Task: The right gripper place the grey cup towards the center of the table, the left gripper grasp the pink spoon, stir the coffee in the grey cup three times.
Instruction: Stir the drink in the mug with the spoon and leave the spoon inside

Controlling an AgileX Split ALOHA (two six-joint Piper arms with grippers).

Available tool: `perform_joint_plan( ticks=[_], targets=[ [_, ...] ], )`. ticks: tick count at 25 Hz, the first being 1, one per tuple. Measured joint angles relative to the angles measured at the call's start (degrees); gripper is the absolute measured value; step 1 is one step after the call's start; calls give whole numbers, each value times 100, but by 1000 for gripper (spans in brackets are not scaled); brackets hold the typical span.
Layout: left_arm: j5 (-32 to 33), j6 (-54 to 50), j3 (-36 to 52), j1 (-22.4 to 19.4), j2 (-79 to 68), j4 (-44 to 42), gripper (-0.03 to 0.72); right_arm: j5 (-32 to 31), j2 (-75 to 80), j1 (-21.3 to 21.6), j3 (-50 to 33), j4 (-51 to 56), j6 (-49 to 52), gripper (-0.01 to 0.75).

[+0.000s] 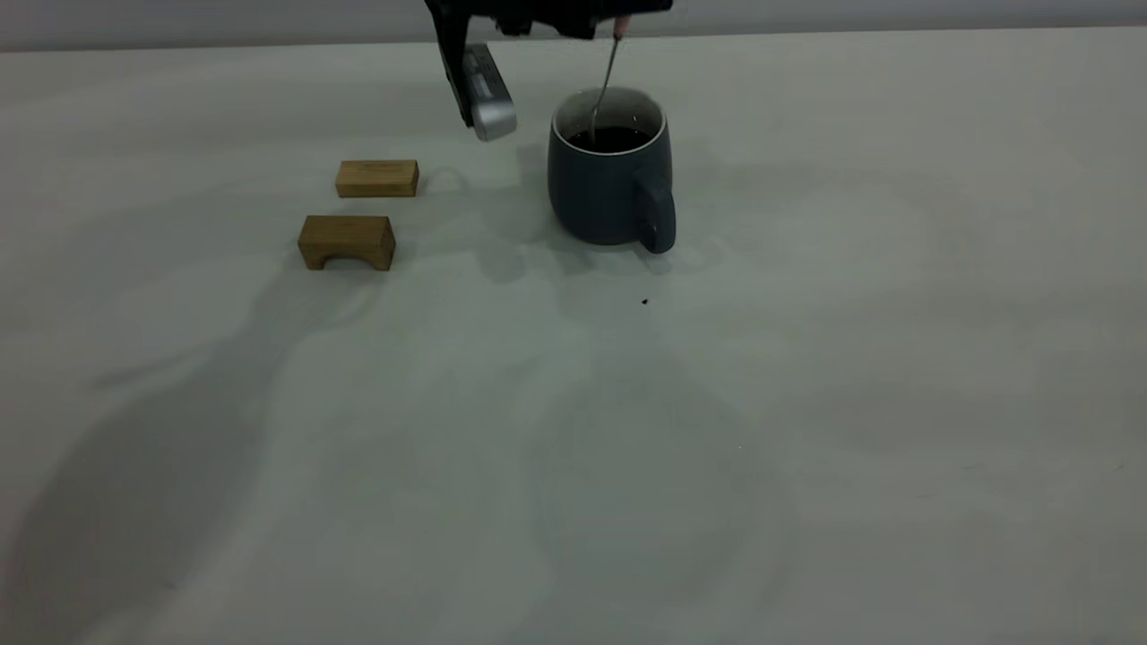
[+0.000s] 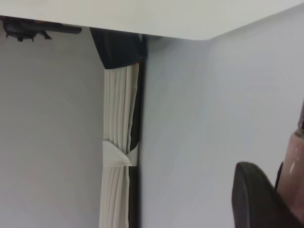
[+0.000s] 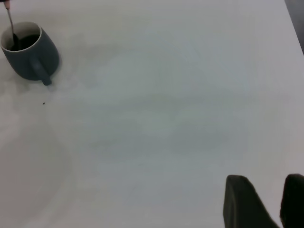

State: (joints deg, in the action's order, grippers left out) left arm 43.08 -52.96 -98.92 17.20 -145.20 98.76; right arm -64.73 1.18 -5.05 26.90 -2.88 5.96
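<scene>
The grey cup (image 1: pixel 612 184) stands upright on the table (image 1: pixel 806 376) at the far middle, its handle turned toward the near right. Dark coffee (image 1: pixel 614 139) fills it. The pink spoon (image 1: pixel 610 72) stands steeply in the coffee, its pink end up against my left gripper (image 1: pixel 573 16), which hangs over the cup and is shut on it. In the left wrist view the pink handle (image 2: pixel 293 164) lies against one black finger (image 2: pixel 254 199). My right gripper (image 3: pixel 281 199) is open and empty, far back from the cup (image 3: pixel 31 52).
Two tan wooden blocks lie left of the cup: a flat one (image 1: pixel 377 178) and an arched one (image 1: pixel 347 242). A tiny dark speck (image 1: pixel 644 302) sits on the table just in front of the cup.
</scene>
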Motion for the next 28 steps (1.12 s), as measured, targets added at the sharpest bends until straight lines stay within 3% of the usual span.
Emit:
perform_joint_plan(
  ticks=[7, 20, 28],
  targets=[
    [274, -13, -203, 0, -376, 6, 135, 0, 0, 0, 0, 0, 0, 240],
    [-184, -25, -245, -151, -493, 17, 135, 0, -6, 0, 0, 0, 0, 240],
    [-213, -20, -966, 15, -914, 19, 135, 0, -6, 0, 0, 0, 0, 240]
  ],
)
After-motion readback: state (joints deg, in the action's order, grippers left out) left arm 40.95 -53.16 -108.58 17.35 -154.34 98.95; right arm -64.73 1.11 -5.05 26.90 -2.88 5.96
